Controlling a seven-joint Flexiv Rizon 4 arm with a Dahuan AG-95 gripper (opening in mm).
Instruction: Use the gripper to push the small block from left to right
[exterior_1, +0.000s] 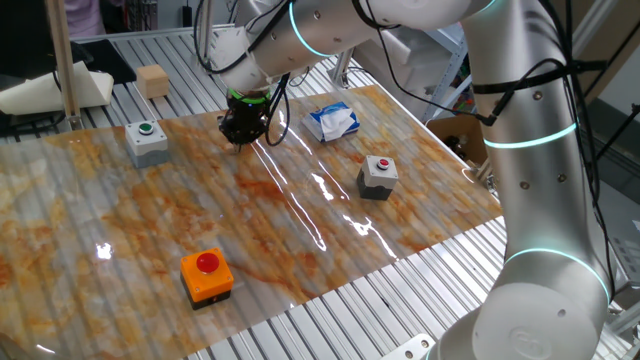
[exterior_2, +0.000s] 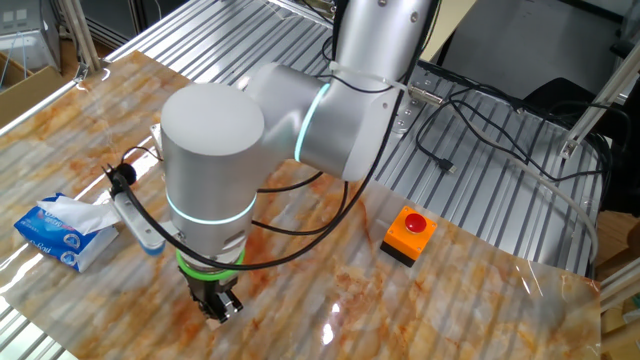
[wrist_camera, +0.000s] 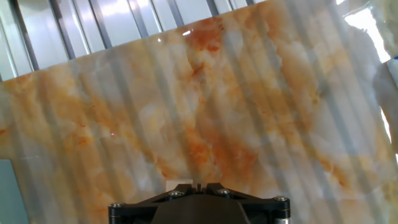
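The small block (exterior_1: 153, 80) is a plain tan cube, so it has no long axis; it sits flat on the ribbed metal table (exterior_1: 420, 300), off the marbled sheet (exterior_1: 120, 250), well apart from the fingers on the side where the green-button box (exterior_1: 147, 141) stands. The gripper (exterior_1: 240, 135) points straight down from the bent white-and-silver arm (exterior_1: 520, 150), its tip low over the sheet, the fingers pressed together and holding nothing. Three button boxes show: the green one, a grey box with a red button (exterior_1: 378, 177), and an orange box with a red button (exterior_1: 206, 275). One tissue pack (exterior_1: 332, 121) lies near the fingers.
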